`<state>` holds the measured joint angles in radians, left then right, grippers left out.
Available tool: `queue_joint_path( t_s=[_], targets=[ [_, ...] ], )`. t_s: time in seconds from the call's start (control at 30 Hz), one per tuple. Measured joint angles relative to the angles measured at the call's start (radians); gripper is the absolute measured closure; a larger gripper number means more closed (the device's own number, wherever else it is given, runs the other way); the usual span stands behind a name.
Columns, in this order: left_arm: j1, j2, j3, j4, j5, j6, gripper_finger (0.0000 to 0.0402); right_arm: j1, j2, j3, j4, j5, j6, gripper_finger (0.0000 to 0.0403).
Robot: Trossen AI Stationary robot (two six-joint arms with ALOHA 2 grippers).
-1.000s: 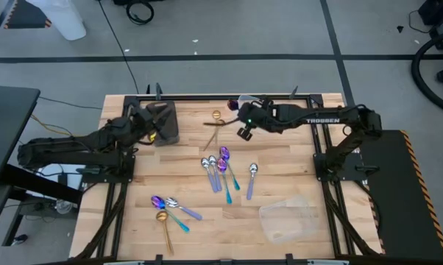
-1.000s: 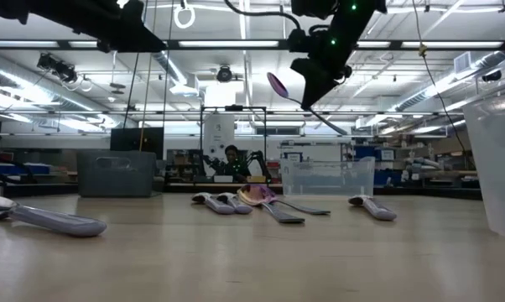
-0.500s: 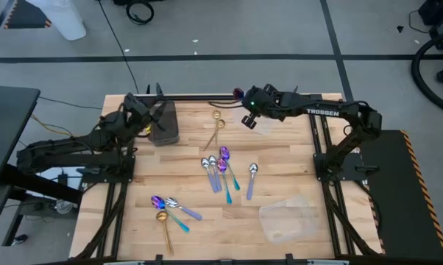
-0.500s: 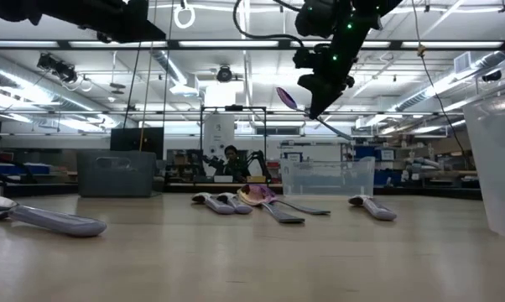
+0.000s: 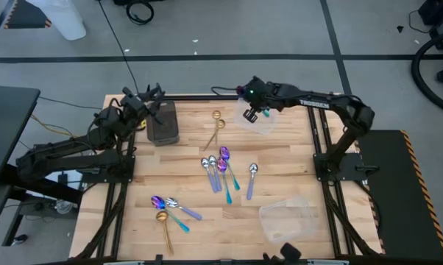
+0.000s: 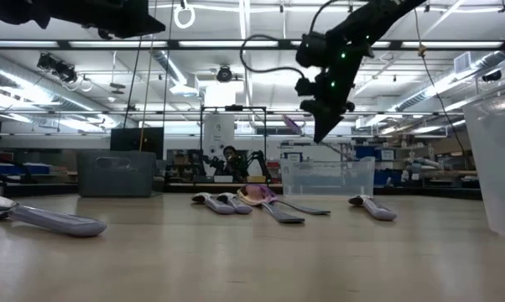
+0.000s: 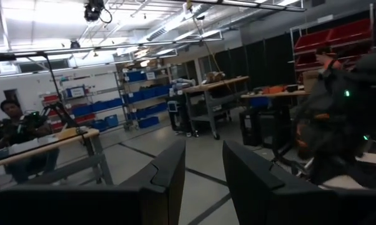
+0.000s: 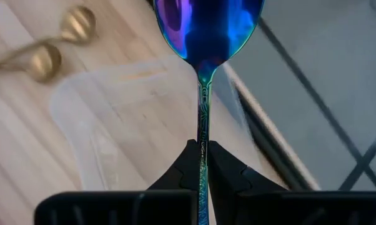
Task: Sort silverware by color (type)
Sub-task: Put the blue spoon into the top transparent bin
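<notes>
now right gripper (image 8: 202, 164) clamped on iridescent spoon (image 8: 207, 28) handle, bowl pointing straight out ahead of the fingers, clear container (image 5: 260, 118) directly below it. left gripper (image 7: 202, 164) apart, idle above grey tray (image 5: 162, 124), far from the spoon.

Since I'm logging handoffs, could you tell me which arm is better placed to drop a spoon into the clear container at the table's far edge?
The right: its gripper already pinches an iridescent spoon above that clear container. The left gripper hovers by the grey tray.
</notes>
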<state>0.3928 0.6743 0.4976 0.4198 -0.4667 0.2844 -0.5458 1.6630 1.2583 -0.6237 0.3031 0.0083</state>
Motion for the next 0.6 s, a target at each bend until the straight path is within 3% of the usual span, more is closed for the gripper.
queue_joint_path(
  t_s=[0.6],
  targets=[
    [0.007, 0.000, 0.000, -0.033, 0.001, -0.005, 0.0285, -0.039, 0.053, -0.017, -0.120, -0.072, 0.259, 0.0378]
  ],
)
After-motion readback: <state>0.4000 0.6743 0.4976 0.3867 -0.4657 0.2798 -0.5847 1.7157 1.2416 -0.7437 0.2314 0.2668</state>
